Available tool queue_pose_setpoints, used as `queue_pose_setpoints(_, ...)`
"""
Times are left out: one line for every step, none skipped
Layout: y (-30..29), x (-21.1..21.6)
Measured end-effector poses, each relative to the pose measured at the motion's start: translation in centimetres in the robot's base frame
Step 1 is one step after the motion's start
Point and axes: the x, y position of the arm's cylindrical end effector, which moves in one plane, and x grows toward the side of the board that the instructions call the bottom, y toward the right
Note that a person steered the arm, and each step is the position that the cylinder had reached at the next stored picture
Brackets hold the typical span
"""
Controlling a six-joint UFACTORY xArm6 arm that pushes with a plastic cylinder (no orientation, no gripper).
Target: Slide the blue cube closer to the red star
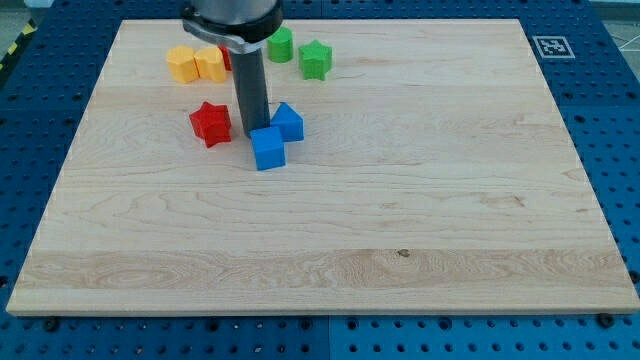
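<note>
The blue cube lies left of the board's middle, toward the view's top. The red star lies a short way to its upper left. My tip stands between them, right at the cube's upper left corner, apparently touching it. A second blue block, of unclear shape, sits just right of the rod, close to the cube's upper right.
Two yellow blocks lie side by side near the view's top left. A green block and a green star lie near the top. A red block peeks from behind the rod. The wooden board sits on a blue perforated table.
</note>
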Motion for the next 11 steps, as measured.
queue_pose_setpoints(-4.1, 0.0)
queue_pose_setpoints(-8.2, 0.0)
queue_pose_setpoints(-8.5, -0.1)
queue_pose_setpoints(-6.8, 2.3)
queue_pose_setpoints(-3.7, 6.6)
queue_pose_setpoints(2.0, 7.1)
queue_pose_setpoints(7.1, 6.3)
queue_pose_setpoints(8.1, 4.6)
queue_pose_setpoints(6.7, 2.5)
queue_pose_setpoints(2.9, 1.8)
queue_pose_setpoints(-0.2, 1.8)
